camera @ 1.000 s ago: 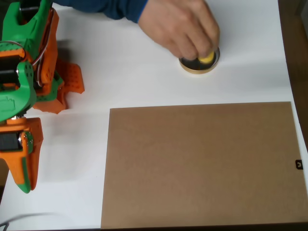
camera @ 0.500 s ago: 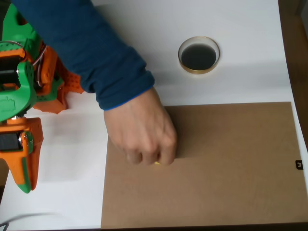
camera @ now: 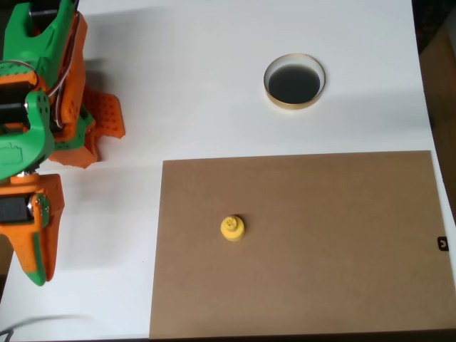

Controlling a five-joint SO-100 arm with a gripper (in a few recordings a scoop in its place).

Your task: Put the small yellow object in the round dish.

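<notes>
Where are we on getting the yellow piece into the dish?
Not in: the small yellow object sits on the brown board, apart from the round dish, which holds nothing. The pincer rests at the left edge, carrying nothing. The pick, carry and drop remain.

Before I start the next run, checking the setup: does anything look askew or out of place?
Nothing stands out. The small yellow object sits on the brown board, and the round dish stands apart on the white table.
</notes>
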